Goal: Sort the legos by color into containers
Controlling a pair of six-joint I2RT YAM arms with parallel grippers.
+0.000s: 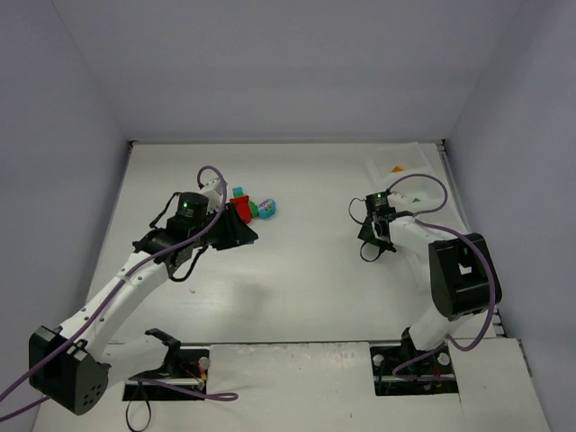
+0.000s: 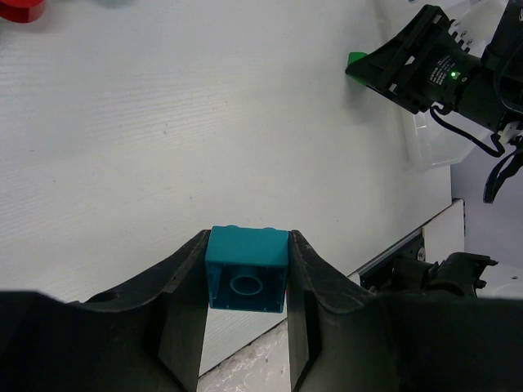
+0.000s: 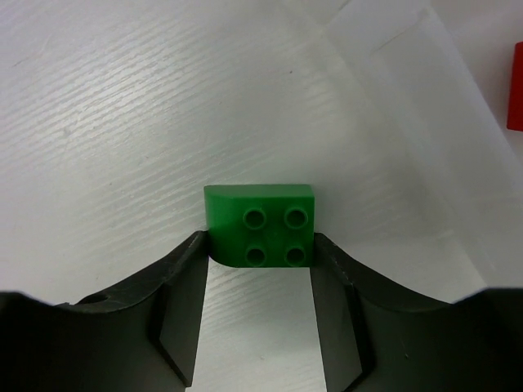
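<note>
The left gripper (image 2: 248,249) is closed on a teal brick (image 2: 247,273), both fingers pressed flat against its side walls. The hollow underside faces the wrist camera, so the brick looks pinched squarely and unlikely to twist in transit. In the overhead view this arm sits at left of centre, just beside the loose pile of remaining legos (image 1: 255,207), where it holds its brick motionless and still has the whole table to cross.

The right gripper (image 3: 260,245) clamps a green brick (image 3: 261,220), studs toward its camera, again held by two opposite sides. It hovers right of centre, near the translucent compartment tray (image 1: 376,173) at the upper right, probably lining up a drop. A red piece (image 3: 515,86) shows at the right edge of its wrist view; which compartment it lies in cannot be told.
</note>
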